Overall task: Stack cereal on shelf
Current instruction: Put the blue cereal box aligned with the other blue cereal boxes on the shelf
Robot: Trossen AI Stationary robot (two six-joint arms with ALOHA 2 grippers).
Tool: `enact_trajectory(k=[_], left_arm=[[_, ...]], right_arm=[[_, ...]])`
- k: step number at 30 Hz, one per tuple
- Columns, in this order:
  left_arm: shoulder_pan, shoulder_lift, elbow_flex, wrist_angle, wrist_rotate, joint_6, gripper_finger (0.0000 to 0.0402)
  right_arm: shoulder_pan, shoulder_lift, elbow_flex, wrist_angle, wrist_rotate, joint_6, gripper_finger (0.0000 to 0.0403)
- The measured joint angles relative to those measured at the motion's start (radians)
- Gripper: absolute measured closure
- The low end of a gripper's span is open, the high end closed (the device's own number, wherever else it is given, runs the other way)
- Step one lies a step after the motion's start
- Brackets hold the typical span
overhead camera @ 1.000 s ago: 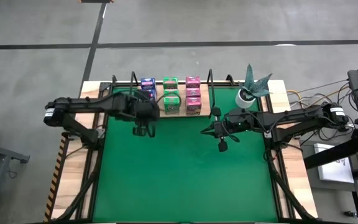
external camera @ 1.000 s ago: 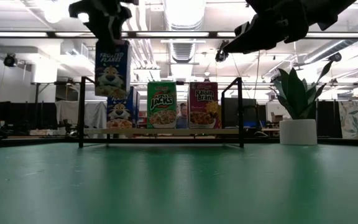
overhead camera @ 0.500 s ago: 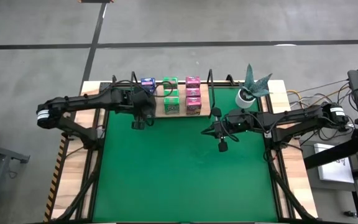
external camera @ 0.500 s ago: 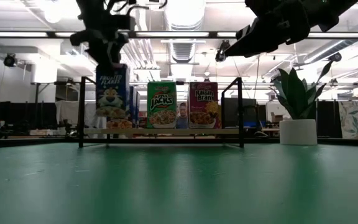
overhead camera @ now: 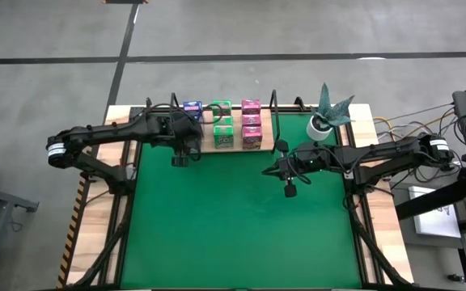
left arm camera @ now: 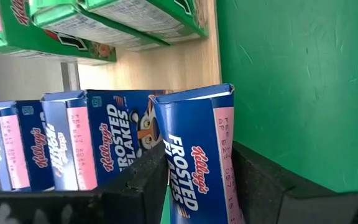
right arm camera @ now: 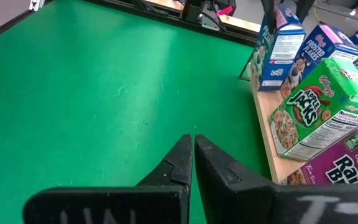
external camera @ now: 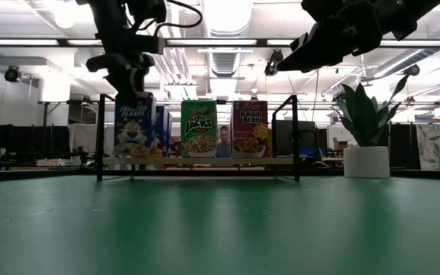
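Left gripper (external camera: 131, 82) opening around a blue cereal box (left arm camera: 194, 149), which stands upright at the front-left edge of the shelf (overhead camera: 235, 147), just ahead of two more blue boxes (left arm camera: 48, 146). Green boxes (overhead camera: 222, 132) mid-shelf, pink boxes (overhead camera: 251, 125) on the right side. Right gripper (right arm camera: 191, 163) hangs above the green mat (overhead camera: 241, 234) in front of the shelf's right end, fingers pressed together, empty.

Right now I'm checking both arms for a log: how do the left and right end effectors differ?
The left end effector is opening around a blue cereal box at the shelf front edge; the right end effector is shut and empty. The left is over the shelf edge; the right hangs over the green mat. Both are dark, two-fingered.
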Motion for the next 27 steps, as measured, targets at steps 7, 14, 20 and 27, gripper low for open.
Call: enact_trajectory(k=[7,14,20,27], left_arm=[[0.002,0.0,0.015,0.0,0.0,-0.001,0.0237],[0.003,0.002,0.008,0.002,-0.007,-0.001,0.0214],[0.003,0.002,0.008,0.006,-0.008,-0.004,0.0208],[0.004,0.002,0.008,0.009,-0.031,-0.012,0.0207]], right_arm=[[0.0,0.0,-0.003,0.001,0.0,0.011,0.0394],[0.0,0.0,-0.004,0.001,0.0,0.01,0.0394],[0.0,0.0,-0.004,0.002,0.0,0.008,0.0394],[0.0,0.0,-0.004,0.002,0.0,0.006,0.0394]])
